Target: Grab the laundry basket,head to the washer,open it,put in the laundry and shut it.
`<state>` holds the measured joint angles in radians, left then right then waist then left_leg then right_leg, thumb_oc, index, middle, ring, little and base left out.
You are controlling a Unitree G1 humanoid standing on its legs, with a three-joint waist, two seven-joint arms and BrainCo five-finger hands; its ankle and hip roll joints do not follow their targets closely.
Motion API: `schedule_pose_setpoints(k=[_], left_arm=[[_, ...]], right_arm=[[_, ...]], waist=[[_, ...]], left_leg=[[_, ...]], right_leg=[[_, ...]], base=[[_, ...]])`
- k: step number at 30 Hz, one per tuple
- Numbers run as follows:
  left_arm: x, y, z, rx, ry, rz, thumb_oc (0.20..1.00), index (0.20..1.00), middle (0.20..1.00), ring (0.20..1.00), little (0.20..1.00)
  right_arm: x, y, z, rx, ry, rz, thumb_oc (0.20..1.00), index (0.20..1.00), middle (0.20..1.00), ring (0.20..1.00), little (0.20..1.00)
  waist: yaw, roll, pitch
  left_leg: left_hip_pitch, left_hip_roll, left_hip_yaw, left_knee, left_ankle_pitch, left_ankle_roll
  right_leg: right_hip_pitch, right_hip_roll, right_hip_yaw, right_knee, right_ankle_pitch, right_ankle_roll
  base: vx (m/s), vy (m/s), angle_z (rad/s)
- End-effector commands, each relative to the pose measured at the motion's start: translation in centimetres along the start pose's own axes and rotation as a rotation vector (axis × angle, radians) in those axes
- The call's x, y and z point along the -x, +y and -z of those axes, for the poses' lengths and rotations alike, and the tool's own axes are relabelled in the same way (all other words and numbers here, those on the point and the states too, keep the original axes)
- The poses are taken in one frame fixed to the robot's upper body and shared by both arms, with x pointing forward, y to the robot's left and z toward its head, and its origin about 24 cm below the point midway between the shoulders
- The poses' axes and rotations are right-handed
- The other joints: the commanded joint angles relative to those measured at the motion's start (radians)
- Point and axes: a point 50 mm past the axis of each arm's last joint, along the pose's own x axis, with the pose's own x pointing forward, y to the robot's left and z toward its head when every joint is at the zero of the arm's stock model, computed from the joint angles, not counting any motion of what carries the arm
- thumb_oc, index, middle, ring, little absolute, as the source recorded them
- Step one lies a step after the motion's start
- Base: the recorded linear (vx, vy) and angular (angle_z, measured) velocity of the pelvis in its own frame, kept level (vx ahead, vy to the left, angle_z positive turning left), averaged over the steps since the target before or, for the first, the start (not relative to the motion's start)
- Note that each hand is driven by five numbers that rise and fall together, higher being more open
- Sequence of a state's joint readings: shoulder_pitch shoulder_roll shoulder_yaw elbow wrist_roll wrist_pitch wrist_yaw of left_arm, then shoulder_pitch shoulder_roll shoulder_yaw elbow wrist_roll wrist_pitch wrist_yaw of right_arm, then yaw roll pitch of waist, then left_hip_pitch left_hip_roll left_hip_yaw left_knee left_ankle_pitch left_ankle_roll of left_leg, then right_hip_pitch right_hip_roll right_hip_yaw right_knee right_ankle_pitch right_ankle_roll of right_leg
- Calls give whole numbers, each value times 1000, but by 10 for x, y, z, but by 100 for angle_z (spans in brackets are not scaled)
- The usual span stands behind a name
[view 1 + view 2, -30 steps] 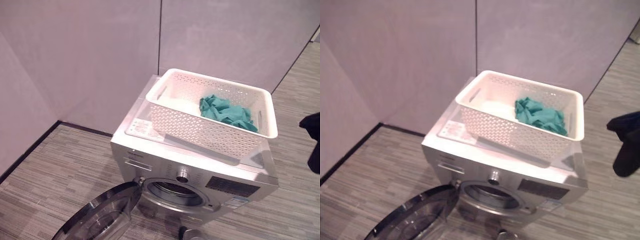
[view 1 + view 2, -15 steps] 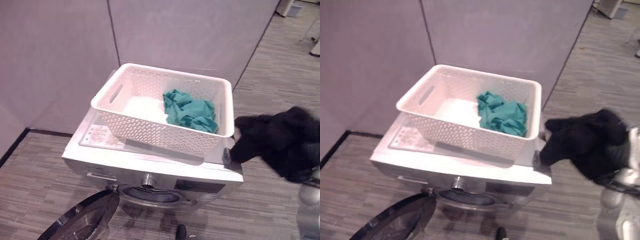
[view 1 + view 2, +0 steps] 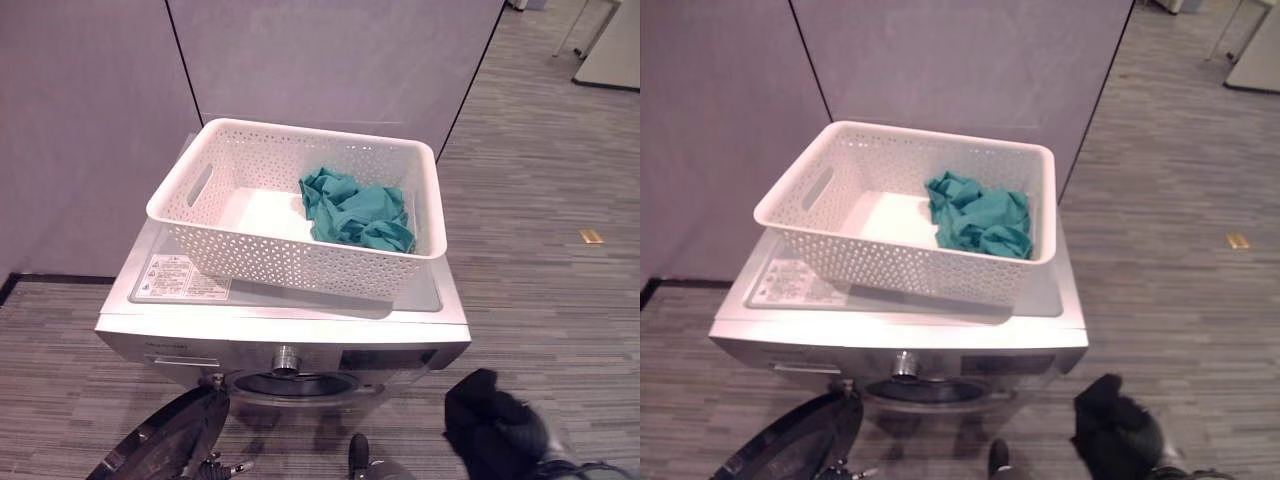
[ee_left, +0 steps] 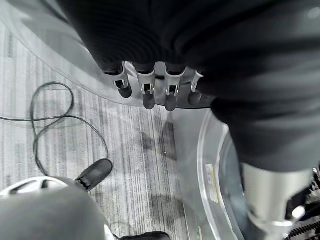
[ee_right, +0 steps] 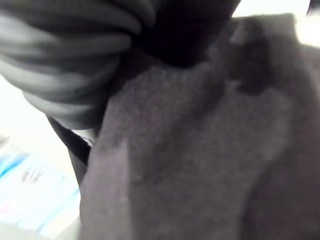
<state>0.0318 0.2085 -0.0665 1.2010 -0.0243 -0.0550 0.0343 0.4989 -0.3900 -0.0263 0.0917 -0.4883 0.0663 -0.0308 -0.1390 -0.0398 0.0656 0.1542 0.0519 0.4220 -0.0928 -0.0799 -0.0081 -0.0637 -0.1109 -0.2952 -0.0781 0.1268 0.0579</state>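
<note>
Change vs. 0.5 s ago: the black garment (image 3: 492,425), then held up level with the washer (image 3: 290,318) top at its right side, is now low, beside the front right corner, near door height. The camera has also shifted, so the basket (image 3: 300,255) only appears re-centred; it sits unmoved on the washer top. Judgement: load step under way; black item heading for the drum opening, teal laundry (image 3: 358,209) not yet taken out.

Right hand (image 5: 75,75): ribbed cover seen above dark cloth in the wrist view; fingers buried in fabric, state cannot be told. Left hand (image 4: 150,85): fingers straight, apart, holding nothing, hanging over the open door (image 3: 160,445).

Materials:
- Basket: white perforated plastic, rectangular, rolled rim, slot handle in the end wall.
- Teal laundry: crumpled soft cloth, lying in the basket's right half.
- Black garment: matte, fleecy, bunched.
- Washer: silver front w/ round knob, glossy white top.
- Door: round, clear domed glass in dark ring, swung down-left.
- Floor (image 3: 560,200): grey striped.
</note>
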Motion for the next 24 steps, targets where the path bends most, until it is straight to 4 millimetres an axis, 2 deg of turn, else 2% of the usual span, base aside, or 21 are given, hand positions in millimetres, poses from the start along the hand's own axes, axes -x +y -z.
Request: schedule_pose_setpoints(k=[1,2,4,5,7,9,13,16,21,22,24], left_arm=[[-2,19,-8,-5,-19,-59,1000,1000,1000,1000,1000],[-4,19,-19,-18,-53,-58,1000,1000,1000,1000,1000],[-4,19,-24,-24,-69,-62,1000,1000,1000,1000,1000],[-5,18,-34,-36,-103,-59,1000,1000,1000,1000,1000],[-5,18,-37,-37,-112,-62,1000,1000,1000,1000,1000],[-6,14,-43,-50,-136,-60,1000,1000,1000,1000,1000],[-6,10,-49,-61,-155,-52,1000,1000,1000,1000,1000],[-6,3,-58,-78,-182,-38,1000,1000,1000,1000,1000],[-6,-1,-68,-121,-213,-36,1000,1000,1000,1000,1000],[-6,-1,-75,-123,-236,-43,1000,1000,1000,1000,1000],[-6,-1,-75,-123,-237,-43,1000,1000,1000,1000,1000]], right_arm=[[-11,-16,-27,-66,-151,45,200,200,200,200,200],[-16,-6,-37,-71,-189,-5,200,200,200,200,200],[-20,-2,-42,-82,-206,-24,200,200,200,200,200],[-24,8,-54,-80,-245,-73,200,200,200,200,200],[-26,11,-57,-85,-254,-82,200,200,200,200,200],[-30,21,-68,-103,-283,-128,200,200,200,200,200],[-36,33,-73,-142,-279,-161,200,200,200,200,200],[-43,50,-78,-207,-246,-200,200,200,200,200,200],[-41,63,-81,-262,-238,-244,200,200,200,200,200],[-42,64,-84,-256,-246,-255,200,200,200,200,200],[-42,64,-85,-256,-247,-255,200,200,200,200,200]], waist=[[30,-11,-16],[47,-16,-1],[52,-21,7],[72,-25,27],[73,-27,32],[97,-27,56],[114,-23,87],[137,-12,122],[147,-4,137],[148,-5,151],[148,-5,151]], left_leg=[[-56,-31,-18,27,-78,74],[-74,-30,-31,29,-70,69],[-87,-29,-41,33,-65,66],[-111,-27,-61,37,-55,60],[-121,-27,-70,41,-52,58],[-146,-26,-98,45,-39,52],[-179,-27,-128,49,-21,47],[-222,-29,-166,41,10,36],[-249,-34,-196,28,33,27],[-259,-34,-197,27,36,27],[-260,-35,-196,28,36,27]], right_leg=[[71,-133,10,49,-60,130],[70,-134,-4,45,-64,128],[68,-135,-13,46,-66,127],[66,-137,-30,47,-73,123],[66,-137,-38,47,-77,121],[63,-138,-62,51,-89,115],[55,-143,-92,63,-99,107],[42,-150,-138,74,-108,101],[33,-155,-177,78,-109,98],[20,-158,-180,83,-104,100],[19,-158,-179,84,-104,100]], base=[[-69,-13,1],[-69,-14,8],[-77,-30,31],[-83,-37,54],[-50,-26,50],[-58,-27,50],[-80,-16,45],[-94,-17,59],[-26,-4,43],[-38,12,23],[-41,4,11]])
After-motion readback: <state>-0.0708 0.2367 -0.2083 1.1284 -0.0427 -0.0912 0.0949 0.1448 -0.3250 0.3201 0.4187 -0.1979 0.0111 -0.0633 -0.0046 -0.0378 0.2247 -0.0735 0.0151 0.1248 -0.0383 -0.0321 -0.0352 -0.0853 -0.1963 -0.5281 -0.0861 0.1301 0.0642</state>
